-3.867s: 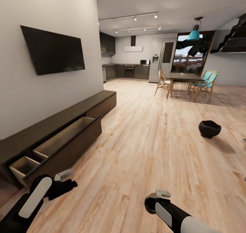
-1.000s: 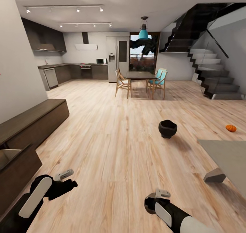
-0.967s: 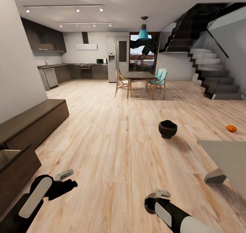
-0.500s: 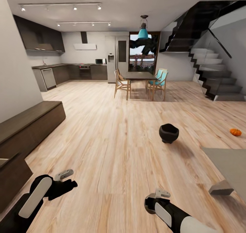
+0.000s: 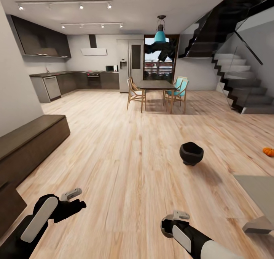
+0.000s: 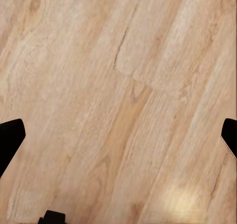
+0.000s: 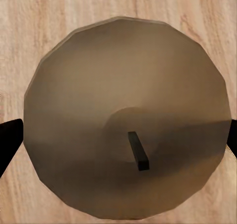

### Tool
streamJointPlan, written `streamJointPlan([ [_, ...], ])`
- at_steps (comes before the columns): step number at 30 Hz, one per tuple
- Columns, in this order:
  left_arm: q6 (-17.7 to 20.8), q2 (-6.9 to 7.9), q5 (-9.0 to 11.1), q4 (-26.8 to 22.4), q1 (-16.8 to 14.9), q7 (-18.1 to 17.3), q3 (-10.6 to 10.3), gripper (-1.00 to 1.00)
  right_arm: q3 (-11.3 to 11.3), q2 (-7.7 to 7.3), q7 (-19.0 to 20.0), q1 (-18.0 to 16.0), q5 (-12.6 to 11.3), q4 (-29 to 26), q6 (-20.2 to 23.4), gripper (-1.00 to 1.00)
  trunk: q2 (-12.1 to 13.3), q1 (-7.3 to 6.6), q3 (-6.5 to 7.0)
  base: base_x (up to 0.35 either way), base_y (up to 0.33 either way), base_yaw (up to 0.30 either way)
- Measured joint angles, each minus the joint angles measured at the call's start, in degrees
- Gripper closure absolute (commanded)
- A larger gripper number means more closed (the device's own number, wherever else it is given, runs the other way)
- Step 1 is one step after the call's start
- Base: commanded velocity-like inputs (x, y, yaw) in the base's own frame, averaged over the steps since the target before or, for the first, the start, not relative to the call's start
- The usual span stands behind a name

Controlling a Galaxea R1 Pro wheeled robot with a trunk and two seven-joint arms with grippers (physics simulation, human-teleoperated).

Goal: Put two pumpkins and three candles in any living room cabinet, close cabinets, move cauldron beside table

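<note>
My right gripper (image 7: 118, 140) is shut on a pale grey candle (image 7: 128, 130); its round top and dark wick face the wrist camera, and the dark fingertips touch its sides. In the head view that gripper (image 5: 176, 218) hangs low over the floor. My left gripper (image 5: 74, 200) is open with only floorboards between its fingers (image 6: 10, 142). The black cauldron (image 5: 191, 153) stands on the floor ahead to the right. An orange pumpkin (image 5: 268, 151) lies at the right edge. The grey table (image 5: 258, 186) has a corner showing at lower right. The dark cabinet (image 5: 26, 145) runs along the left wall.
A pulled-out drawer front (image 5: 7, 209) juts from the cabinet at lower left. A dining table with chairs (image 5: 156, 89) stands far ahead, a kitchen behind it. A black staircase (image 5: 239, 84) rises at the right. Wide wooden floor lies between me and the cauldron.
The whole view has moved forward, so the cabinet and its drawer slid toward the left edge and the pumpkin toward the right edge. Both arms keep the same pose.
</note>
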Motion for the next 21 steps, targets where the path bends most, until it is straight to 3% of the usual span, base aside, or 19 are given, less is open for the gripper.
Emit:
streamJointPlan([
  [21, -0.02, -0.01, 0.00, -0.01, 0.00, 0.04, 0.00, -1.00, 0.01, -0.02, 0.00, 0.00, -0.01, 0.03, -0.04, 1.00, 0.00, 0.00, 0.00, 0.303, 0.000, 0.000],
])
